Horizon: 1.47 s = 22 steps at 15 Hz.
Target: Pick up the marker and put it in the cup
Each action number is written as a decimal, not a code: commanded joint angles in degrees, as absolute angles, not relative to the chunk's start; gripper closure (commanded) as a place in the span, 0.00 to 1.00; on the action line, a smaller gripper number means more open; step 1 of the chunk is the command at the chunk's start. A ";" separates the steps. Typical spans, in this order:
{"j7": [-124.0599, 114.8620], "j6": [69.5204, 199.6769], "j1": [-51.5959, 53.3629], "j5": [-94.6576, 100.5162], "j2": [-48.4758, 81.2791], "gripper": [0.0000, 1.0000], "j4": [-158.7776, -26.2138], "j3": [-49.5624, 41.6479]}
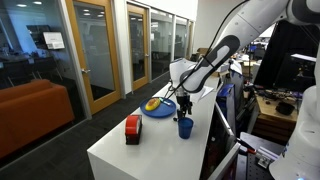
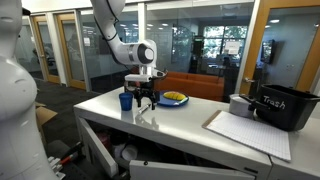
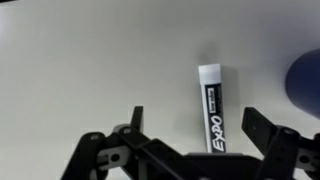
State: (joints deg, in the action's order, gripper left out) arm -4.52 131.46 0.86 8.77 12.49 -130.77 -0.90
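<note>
The arm [image 2: 120, 35] reaches in from the upper left and bends down over the white table [image 2: 190, 135]. Its gripper [image 2: 143, 103] hangs low above the tabletop with the dark fingers pointing down and, as far as I can see, spread apart. The cup [image 2: 126, 101] stands just to the left of it, upright. To the right and a little farther back lies a blue plate [image 2: 182, 103] with a yellow item [image 2: 174, 97] on it. At the right end sits a black bin [image 2: 284, 108] marked "Trash", with a sheet of paper [image 2: 250, 131] in front of it. An orange sofa [image 2: 195, 84] stands beyond the table.
</note>
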 commanded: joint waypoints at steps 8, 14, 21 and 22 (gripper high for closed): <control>-2.97 134.10 0.90 9.86 12.72 0.00 -131.72 -0.96; -2.31 134.80 0.81 9.27 13.25 0.00 -131.97 -0.82; -1.79 135.59 0.79 9.04 13.13 0.48 -132.49 -0.69; -1.74 135.58 0.85 9.09 13.07 0.53 -132.50 -0.55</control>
State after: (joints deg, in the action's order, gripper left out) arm -2.90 133.80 0.92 9.07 12.74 -132.10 -0.55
